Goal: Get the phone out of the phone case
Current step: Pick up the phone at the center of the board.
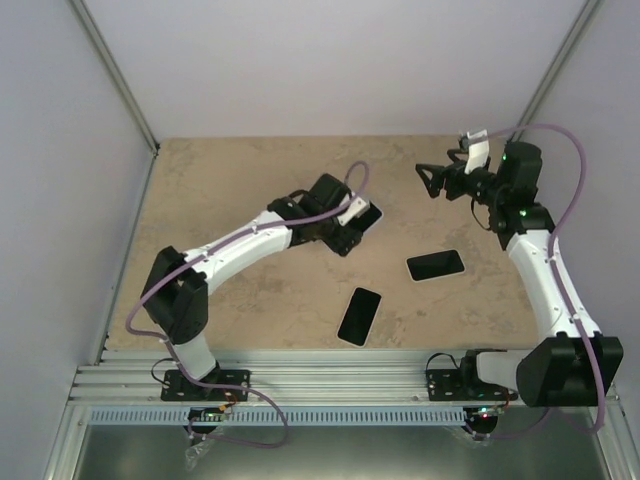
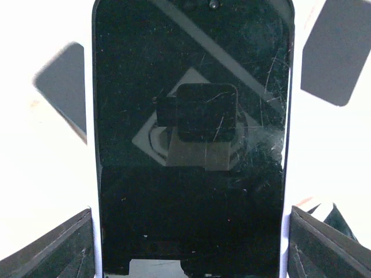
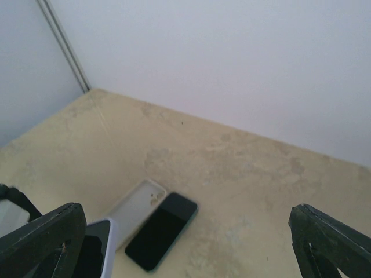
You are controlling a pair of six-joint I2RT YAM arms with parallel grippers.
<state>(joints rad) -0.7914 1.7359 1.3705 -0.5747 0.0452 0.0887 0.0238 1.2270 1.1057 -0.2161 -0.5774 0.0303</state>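
With left gripper (image 1: 352, 218) clamped across the cased phone (image 1: 370, 213) at frame centre and right gripper (image 1: 428, 180) spread empty at upper right, hold firm and peel case (image 2: 286, 191) from one corner.

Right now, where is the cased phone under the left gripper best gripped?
Probably by its two long edges, coming down onto the screen side. The phone lies screen up, and the left gripper has its fingers flanking the narrow width, one at each edge.
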